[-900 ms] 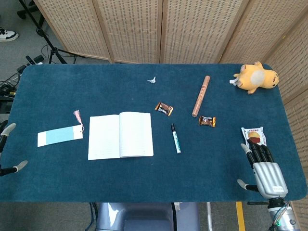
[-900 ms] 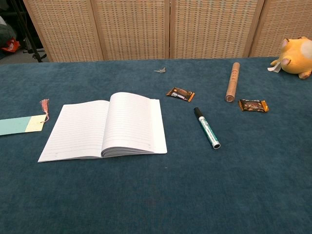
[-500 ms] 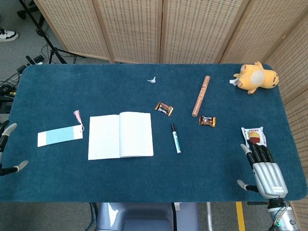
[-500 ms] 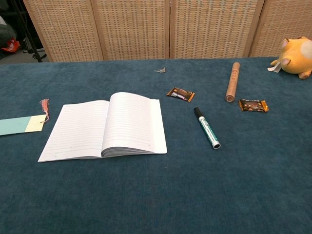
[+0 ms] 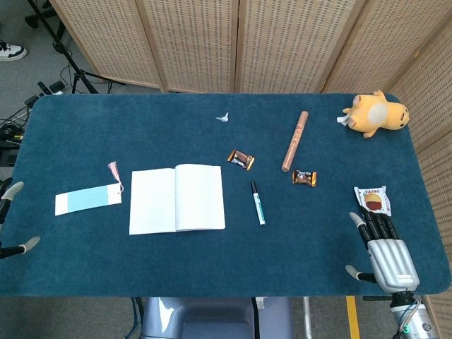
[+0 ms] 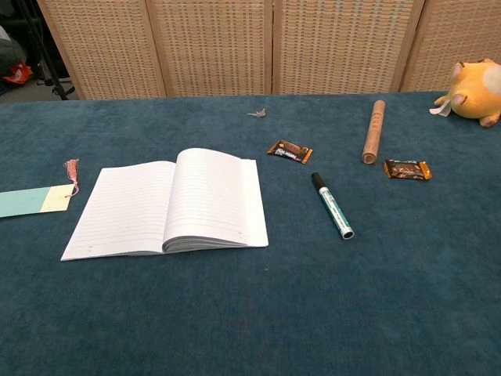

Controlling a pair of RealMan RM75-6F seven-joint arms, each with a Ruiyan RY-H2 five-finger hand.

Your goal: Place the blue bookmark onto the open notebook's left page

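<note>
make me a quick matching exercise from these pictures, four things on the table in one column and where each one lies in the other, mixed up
Things:
1. pale blue paper bookmark with a pink tassel
2. yellow plush toy
3. green and white marker pen with a black cap
4. brown cardboard tube

Places:
A. far right corner of the blue table
B. just right of the open white notebook
C. left of the notebook, off its pages
D. between the two brown candy wrappers, reaching further back

Pairs: 1-C, 2-A, 3-B, 4-D
</note>
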